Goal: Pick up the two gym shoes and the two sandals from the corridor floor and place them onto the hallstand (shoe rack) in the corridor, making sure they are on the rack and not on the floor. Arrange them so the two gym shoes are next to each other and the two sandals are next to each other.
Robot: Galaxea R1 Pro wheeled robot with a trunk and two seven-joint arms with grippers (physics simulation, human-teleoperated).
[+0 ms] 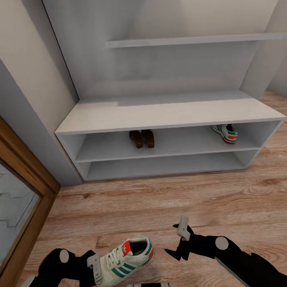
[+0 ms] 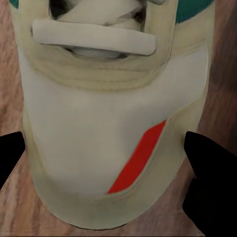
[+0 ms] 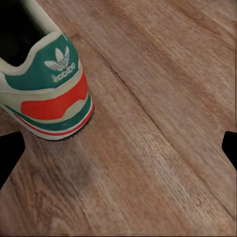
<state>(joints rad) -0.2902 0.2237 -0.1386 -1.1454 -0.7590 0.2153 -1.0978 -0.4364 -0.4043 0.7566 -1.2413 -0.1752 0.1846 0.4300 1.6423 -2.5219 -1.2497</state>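
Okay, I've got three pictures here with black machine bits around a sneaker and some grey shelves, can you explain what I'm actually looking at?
This is a simulated two-armed robot. The big picture is from a camera on its head, looking down; the other two are from cameras near each claw.

Ahead stands a low light-grey shoe rack. Its upper shelf already holds a pair of dark brown sandals and one white sneaker with green stripes.

A second matching white sneaker lies on the wood-plank floor near the robot. The left claw sits at its toe, one black finger on either side in the left wrist picture; whether it grips yet, I cannot tell. The right claw is open and empty beside the heel.
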